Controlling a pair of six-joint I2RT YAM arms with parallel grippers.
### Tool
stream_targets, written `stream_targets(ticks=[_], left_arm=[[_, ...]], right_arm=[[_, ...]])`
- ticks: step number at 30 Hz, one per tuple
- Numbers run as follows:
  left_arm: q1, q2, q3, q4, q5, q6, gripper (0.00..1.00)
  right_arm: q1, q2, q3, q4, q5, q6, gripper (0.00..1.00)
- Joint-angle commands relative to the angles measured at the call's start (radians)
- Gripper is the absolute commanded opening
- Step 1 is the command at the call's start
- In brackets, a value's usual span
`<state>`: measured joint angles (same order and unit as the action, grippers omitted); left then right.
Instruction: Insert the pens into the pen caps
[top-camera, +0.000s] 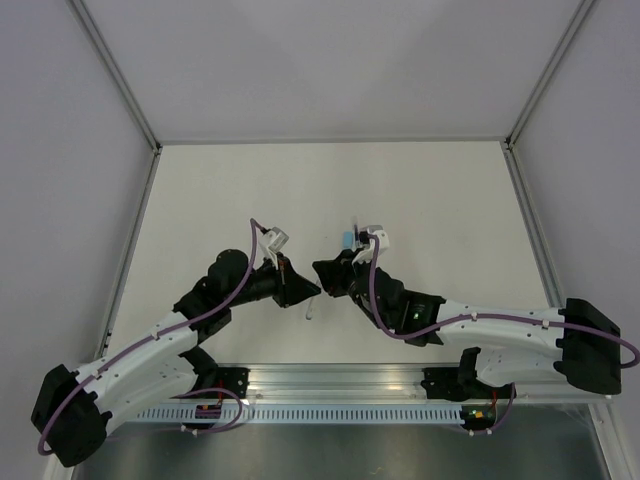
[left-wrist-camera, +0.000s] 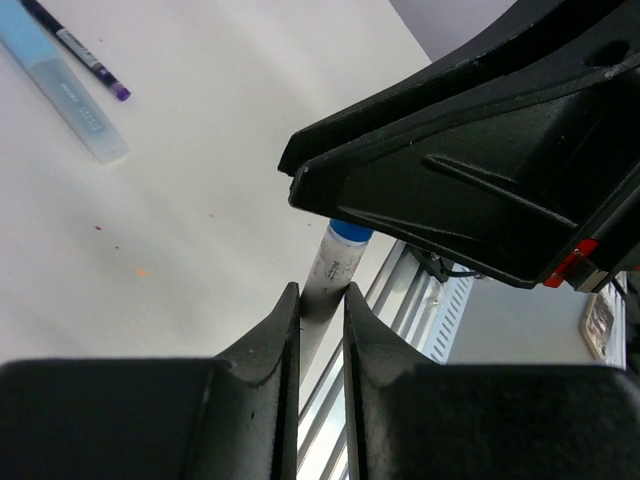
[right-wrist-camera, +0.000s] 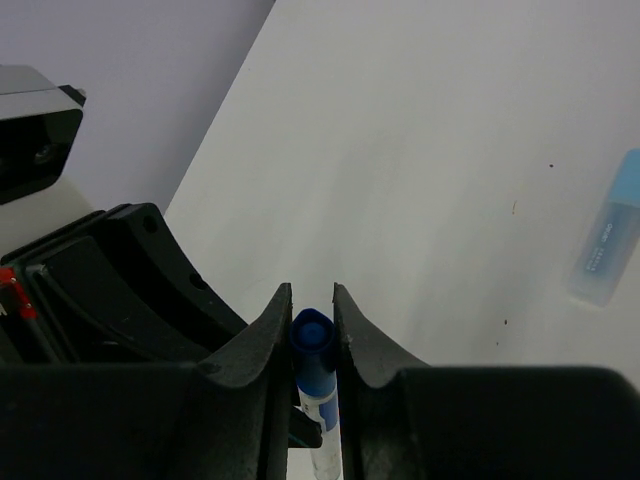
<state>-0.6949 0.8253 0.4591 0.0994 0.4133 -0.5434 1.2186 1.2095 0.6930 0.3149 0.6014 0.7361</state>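
Pen: the white-barrelled pen (left-wrist-camera: 333, 275) was up off the desk (left-wrist-camera: 220, 180), pinched on its barrel by the left gripper (left-wrist-camera: 320, 296), whose jaws were drawn in narrow around it.
Cap: the dark blue cap (right-wrist-camera: 312, 345) sat over the pen's far end. The right gripper (right-wrist-camera: 311, 294) was clamped on it, jaws equally narrow, with the cap's closed end poking out between the fingers.
Axis: pen and cap lay on one straight line running from the left fingertips into the right ones, so the two grippers faced each other nose to nose over the near middle of the desk.
Seating: the barrel ran into the cap's mouth, and the cap looked at least partly on. The wrist views did not show how deep it went.
Next move, as a judgement: a straight push along that shared line was called for, since any sideways drift risked cocking the cap.
Waiting pair: the slim black pen (left-wrist-camera: 80, 50) and a pale blue cap (left-wrist-camera: 70, 95) lay just beside each other on the desk, apart from both grippers. The right arm appeared the nearer.
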Motion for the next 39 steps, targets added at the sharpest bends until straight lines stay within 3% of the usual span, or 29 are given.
stream_targets(ticks=[1,7,10,11,18,25,30,34,39], left_arm=[[0.046,0.024,0.073,0.218,-0.048,0.016,0.02],[0.046,0.015,0.069,0.191,-0.025,0.042,0.02],[0.046,0.008,0.064,0.195,-0.007,0.045,0.02],[0.046,0.008,0.064,0.197,0.004,0.045,0.02],[0.046,0.012,0.039,0.235,0.022,0.033,0.02],[0.046,-0.015,0.026,0.247,0.028,0.02,0.02],[0.046,-0.058,0.033,0.221,0.047,0.011,0.02],[0.046,-0.09,0.043,0.207,0.077,-0.012,0.02],[0.046,-0.129,0.038,0.22,0.111,-0.055,0.02]], right_arm=[[0.073,-0.037,-0.009,-0.005,-0.192,-0.04,0.0],[0.075,-0.076,0.048,-0.039,-0.181,-0.105,0.03],[0.075,-0.105,0.059,-0.046,-0.169,-0.127,0.22],[0.073,-0.122,0.06,-0.051,-0.157,-0.145,0.34],[0.073,-0.2,0.068,-0.092,-0.126,-0.225,0.63],[0.073,-0.28,0.045,-0.18,-0.124,-0.306,0.65],[0.045,-0.33,0.056,-0.327,-0.21,-0.417,0.64],[0.042,-0.298,0.08,-0.346,-0.334,-0.455,0.64],[0.041,-0.203,0.135,-0.346,-0.357,-0.469,0.62]])
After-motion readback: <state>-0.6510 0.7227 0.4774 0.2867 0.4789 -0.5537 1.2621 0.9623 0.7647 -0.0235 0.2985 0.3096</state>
